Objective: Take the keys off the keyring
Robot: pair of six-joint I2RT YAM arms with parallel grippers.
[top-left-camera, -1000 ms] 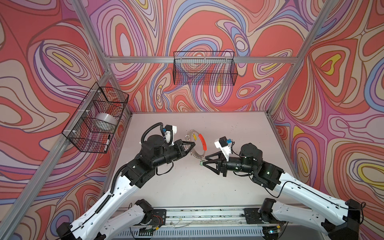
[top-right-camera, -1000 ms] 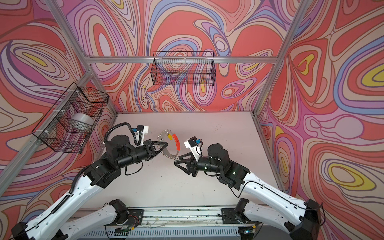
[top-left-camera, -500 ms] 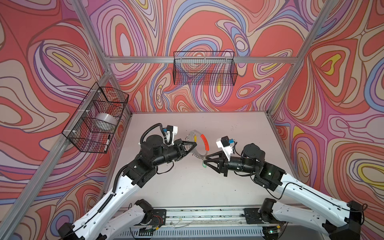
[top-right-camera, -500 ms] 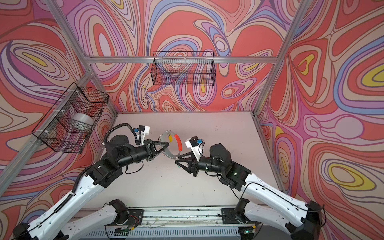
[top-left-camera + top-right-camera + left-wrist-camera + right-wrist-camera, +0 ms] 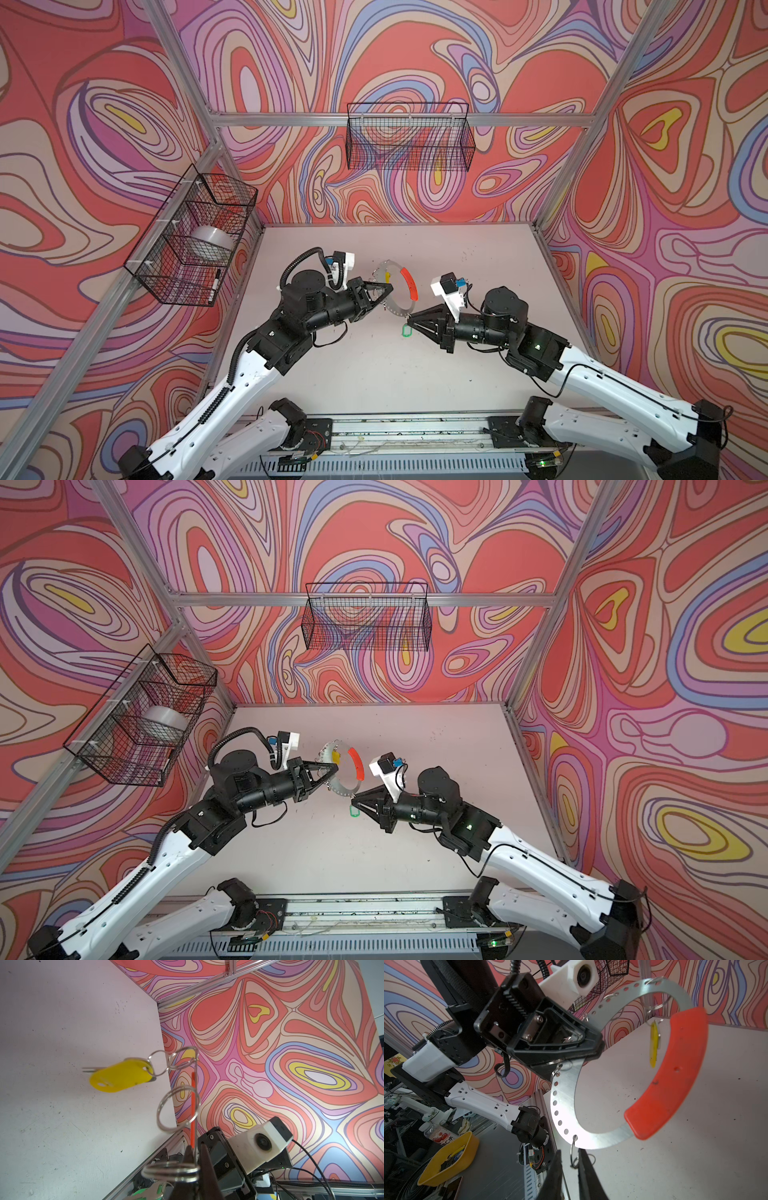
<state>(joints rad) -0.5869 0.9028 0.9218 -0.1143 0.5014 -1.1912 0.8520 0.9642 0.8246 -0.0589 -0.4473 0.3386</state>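
The keyring [image 5: 395,308] [image 5: 343,789], a flat grey ring with a red segment [image 5: 675,1076], hangs upright in the air. My left gripper [image 5: 388,286] [image 5: 336,766] [image 5: 195,1159] is shut on its grey rim. The yellow-tagged key [image 5: 387,275] [image 5: 120,1078] [image 5: 653,1047] dangles from the ring's top. The green-tagged key [image 5: 406,330] [image 5: 353,811] [image 5: 148,1192] dangles from its bottom. My right gripper [image 5: 409,319] [image 5: 570,1161] sits at that bottom edge. Its jaws stand a narrow gap apart, with a small split ring [image 5: 573,1153] between them and not clamped.
The table [image 5: 374,374] lies below the raised ring. A wire basket [image 5: 409,141] hangs on the back wall. Another basket [image 5: 191,237] on the left wall holds a tape roll [image 5: 210,243]. A yellow bin [image 5: 448,1157] sits off the table.
My right gripper has stayed at the keyring's bottom edge and its jaws have narrowed around the split ring. The left gripper keeps holding the ring in nearly the same place.
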